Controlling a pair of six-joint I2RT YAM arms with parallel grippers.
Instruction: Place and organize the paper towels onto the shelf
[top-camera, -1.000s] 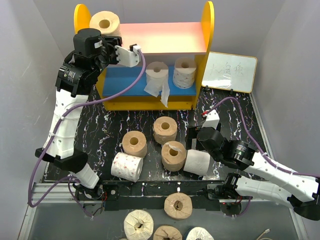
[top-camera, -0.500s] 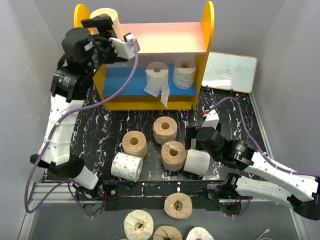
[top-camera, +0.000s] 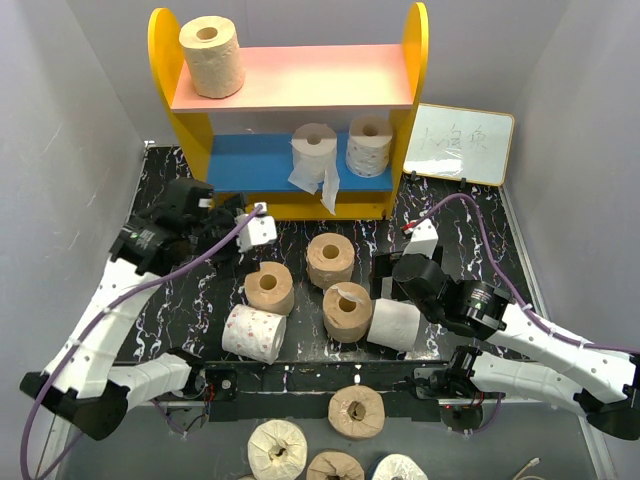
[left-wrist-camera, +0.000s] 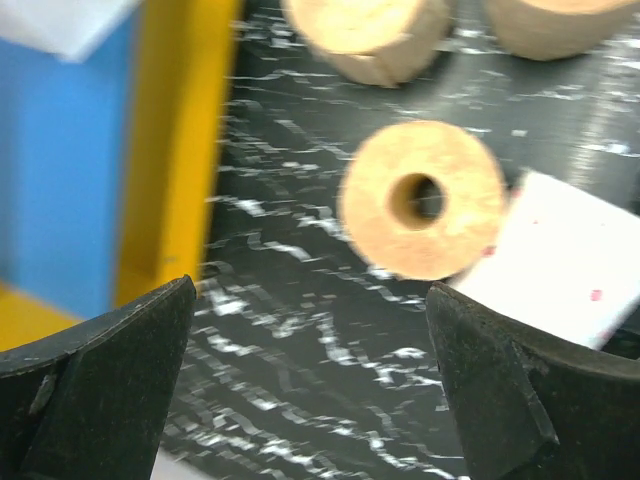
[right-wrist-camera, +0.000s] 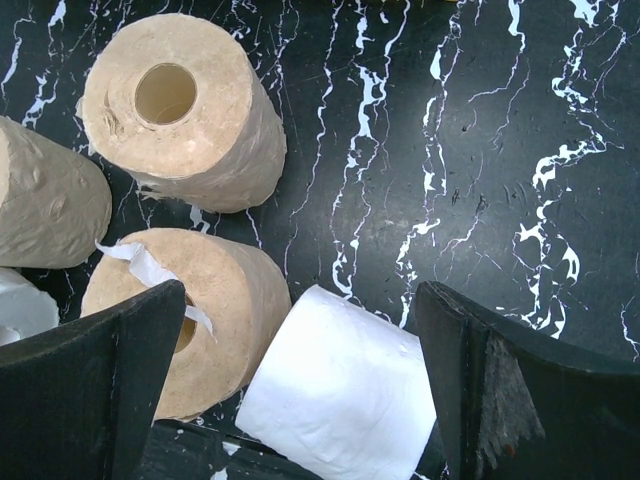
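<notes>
The shelf holds a tan paper towel roll on its pink upper board, and a white roll with a loose sheet and a dotted roll on the blue board. My left gripper hangs open and empty over the dark table, pointing at a tan roll beside a pink-dotted white roll. My right gripper is open, its fingers above and behind a lying white roll without touching it. Two more tan rolls stand nearby.
A small white writing board leans at the back right. Several more rolls lie beyond the table's front edge, near the arm bases. Grey walls close in both sides.
My left arm has let go of the tan roll on the upper board and swung down to the table with its jaws open. The right arm has stayed put.
</notes>
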